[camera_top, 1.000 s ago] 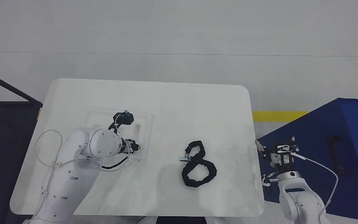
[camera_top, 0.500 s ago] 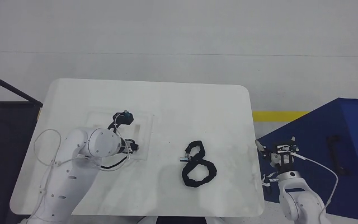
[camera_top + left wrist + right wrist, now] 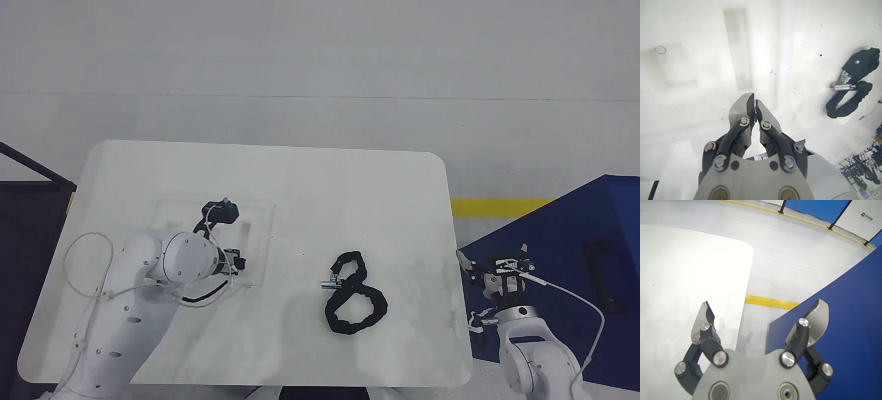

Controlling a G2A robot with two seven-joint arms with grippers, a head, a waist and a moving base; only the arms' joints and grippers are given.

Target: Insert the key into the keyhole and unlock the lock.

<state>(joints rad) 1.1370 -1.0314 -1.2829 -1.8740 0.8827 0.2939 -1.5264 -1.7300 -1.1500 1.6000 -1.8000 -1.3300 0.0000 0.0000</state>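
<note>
White table (image 3: 380,190), rounded corners, on a pale grey floor with one yellow line (image 3: 500,206) running up to one blue panel (image 3: 580,220) on the right side. Counting what lies on it: one white foam tray (image 3: 260,215) toward the left, and one lock near the middle, a black fabric-sleeved chain (image 3: 352,300) curled in a figure eight with a single silver lock (image 3: 332,285) barrel at its left.

Two arms. The left gripper (image 3: 238,262) hangs over the tray. The right gripper (image 3: 505,268) sits off the table's right edge, between it and the blue panel, well apart from the chain.

From above the barrel is just a silver speck. The left wrist camera makes it plain: the lock (image 3: 841,87) lies on its side, one round keyhole (image 3: 832,87) facing the tray, the chain (image 3: 846,106) looped behind it. That view also picks out two recesses in the foam tray (image 3: 696,113), one long and narrow and one square, with one thin ring (image 3: 659,50) in the square one. The left gripper (image 3: 755,98) has its pads pressed on a thin flat sliver (the key (image 3: 755,108), as far as I can tell).

The right wrist camera shows the right gripper (image 3: 762,309) spread wide, nothing between the fingers, the table (image 3: 687,266) on one side and the blue panel (image 3: 848,294) on the other, with the yellow line (image 3: 770,302) between
</note>
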